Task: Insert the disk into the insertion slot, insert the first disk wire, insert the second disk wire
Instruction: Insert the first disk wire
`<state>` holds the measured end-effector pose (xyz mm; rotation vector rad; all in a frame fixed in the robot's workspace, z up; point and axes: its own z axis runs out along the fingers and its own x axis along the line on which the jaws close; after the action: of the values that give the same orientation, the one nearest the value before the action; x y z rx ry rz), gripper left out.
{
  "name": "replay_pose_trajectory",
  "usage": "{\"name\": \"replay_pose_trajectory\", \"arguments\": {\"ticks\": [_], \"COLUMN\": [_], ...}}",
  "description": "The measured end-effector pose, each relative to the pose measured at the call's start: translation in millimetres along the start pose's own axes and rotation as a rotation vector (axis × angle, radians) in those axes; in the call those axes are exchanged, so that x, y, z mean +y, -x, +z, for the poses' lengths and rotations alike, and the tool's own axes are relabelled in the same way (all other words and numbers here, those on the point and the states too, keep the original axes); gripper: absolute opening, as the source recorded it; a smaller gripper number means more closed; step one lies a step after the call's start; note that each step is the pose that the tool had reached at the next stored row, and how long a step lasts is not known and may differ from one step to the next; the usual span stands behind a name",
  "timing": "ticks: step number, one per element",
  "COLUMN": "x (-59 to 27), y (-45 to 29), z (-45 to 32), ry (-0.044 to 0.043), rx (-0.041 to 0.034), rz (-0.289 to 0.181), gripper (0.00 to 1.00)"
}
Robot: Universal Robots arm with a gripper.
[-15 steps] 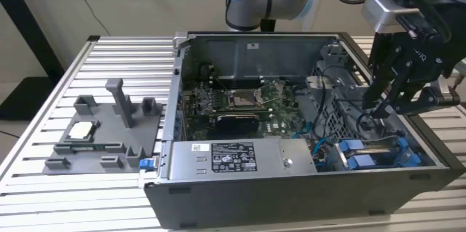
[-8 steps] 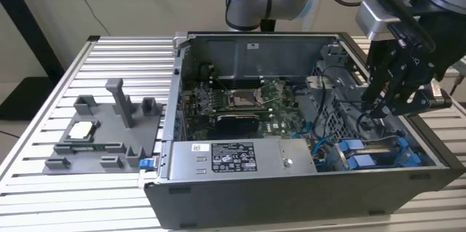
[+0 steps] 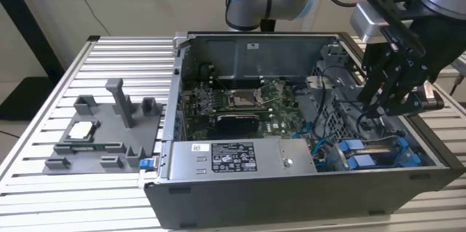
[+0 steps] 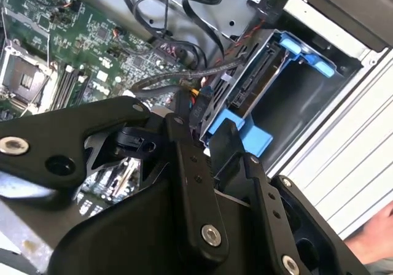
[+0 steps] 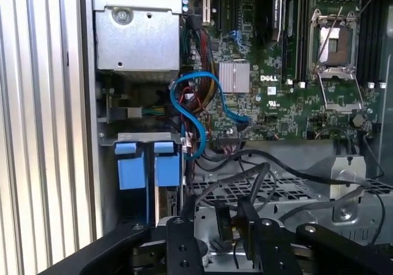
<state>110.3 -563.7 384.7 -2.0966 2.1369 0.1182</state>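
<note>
The disk sits in the insertion slot at the case's front corner, and its blue carrier frame (image 3: pixel 364 156) shows in the exterior view. The carrier's blue tabs (image 5: pixel 147 164) and the disk's dark edge (image 4: pixel 258 85) appear in the wrist views. My gripper (image 3: pixel 375 111) hangs over the drive cage on the exterior view's right. Between its black fingers (image 5: pixel 249 226) sits a black disk wire connector (image 5: pixel 225 224), with its cable trailing off across the cage. In the second wrist view my gripper (image 4: pixel 202 131) points at the disk's rear, with a plug with red and orange leads (image 4: pixel 196 103) just ahead of it.
The open computer case (image 3: pixel 218 199) lies on a slatted metal table (image 3: pixel 109 52). Inside are the green motherboard (image 5: pixel 288 72), a silver power supply box (image 3: pixel 233 158), a blue data cable (image 5: pixel 196 115) and loose black cables. A grey fixture tray (image 3: pixel 102 134) stands at the exterior view's left.
</note>
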Motion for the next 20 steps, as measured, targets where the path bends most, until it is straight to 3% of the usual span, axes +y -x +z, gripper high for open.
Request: {"name": "replay_pose_trajectory", "arguments": {"ticks": [9,10,18,20], "x": [0.1,0.1,0.1,-0.9], "y": [-0.2,-0.2,-0.3,-0.4], "z": [0.8,1.0,1.7,2.0], "ry": [-0.0038,-0.0043,-0.005,-0.0052], "rx": [-0.0109,-0.0112,-0.0108,-0.0043], "rz": [0.0,0.0,0.0,-0.001], "gripper": [0.29,0.22,0.19,0.19]}}
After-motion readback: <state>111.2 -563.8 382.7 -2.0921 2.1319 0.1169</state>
